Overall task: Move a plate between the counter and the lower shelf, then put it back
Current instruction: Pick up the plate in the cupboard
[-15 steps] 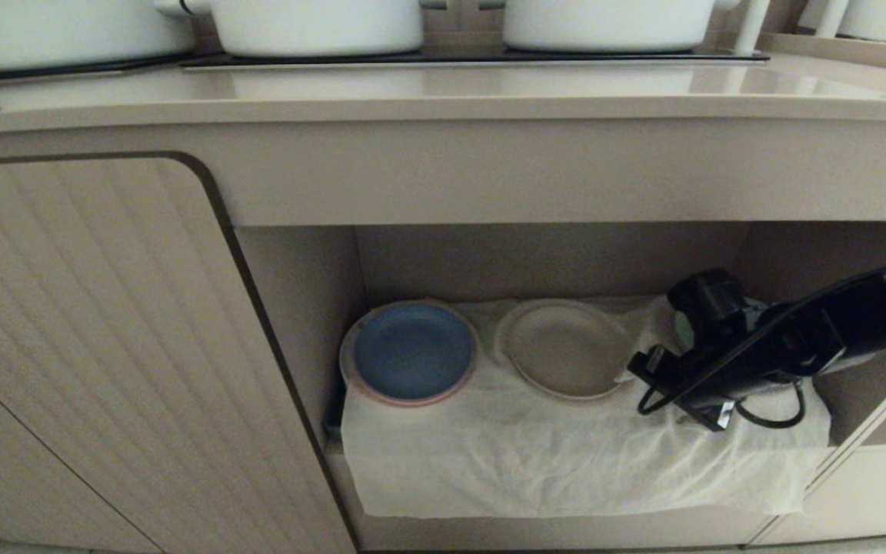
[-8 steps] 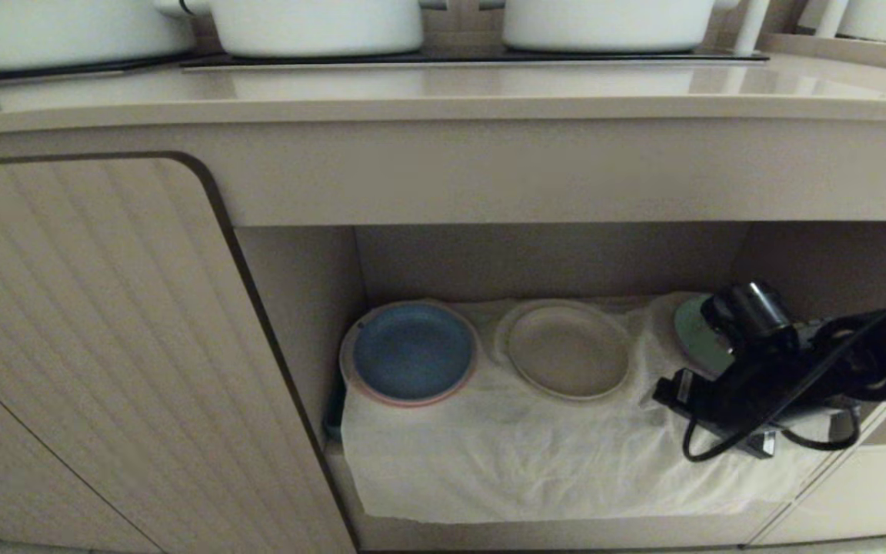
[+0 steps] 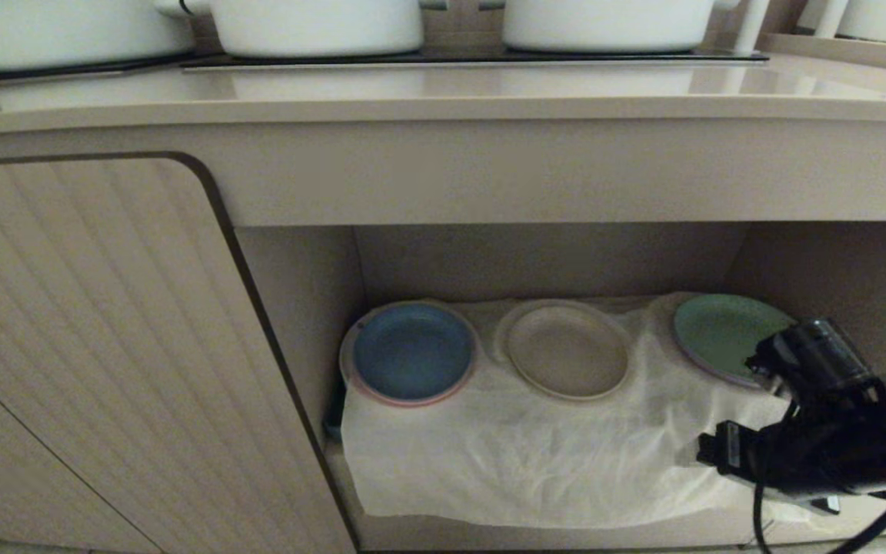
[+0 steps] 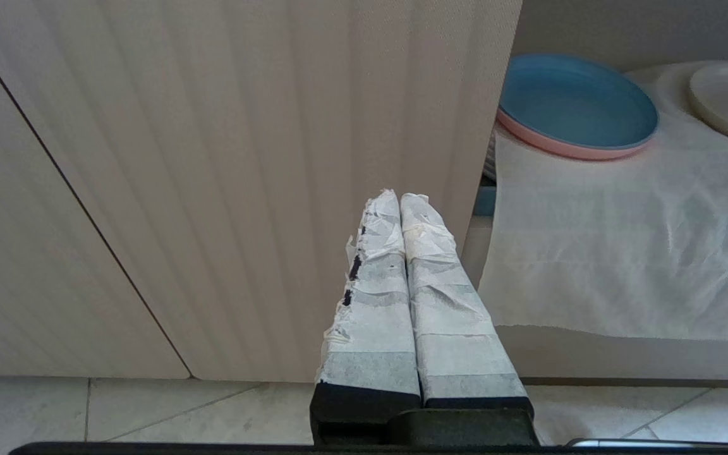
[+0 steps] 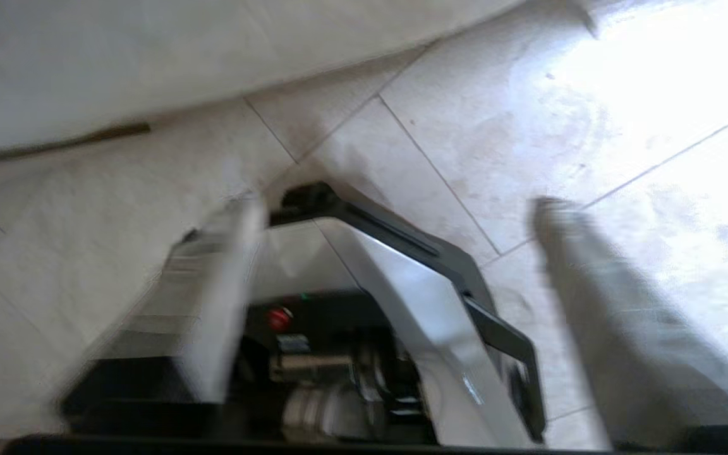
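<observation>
Item 1, right gripper (image 5: 395, 208): your fingers (image 5: 218, 297) stand wide apart with nothing between them but floor tiles (image 5: 465, 126) and the robot's own base (image 5: 402, 316); they hold and touch nothing. In the head view the right arm (image 3: 820, 431) sits at about 4 o'clock, in front of the shelf's right end.

Item 2, left gripper (image 4: 400, 197): your taped fingers are pressed together, empty, pointing at the ribbed cabinet door (image 4: 244, 158), apart from it.

Item 3, the plate (image 3: 567, 350): cream, flat on the white cloth (image 3: 520, 454) in the lower shelf (image 3: 551, 261), middle position. At its 9 o'clock you have the blue plate (image 3: 411, 352), just beside; at its 3 o'clock the green plate (image 3: 724, 335), a gap of cloth between.

Item 4, edges and room: the cloth drapes over the shelf's front lip. Bare cloth lies in front of all three plates. The counter (image 3: 443, 96) overhangs at 12 o'clock, white pots (image 3: 316, 23) along its back.
</observation>
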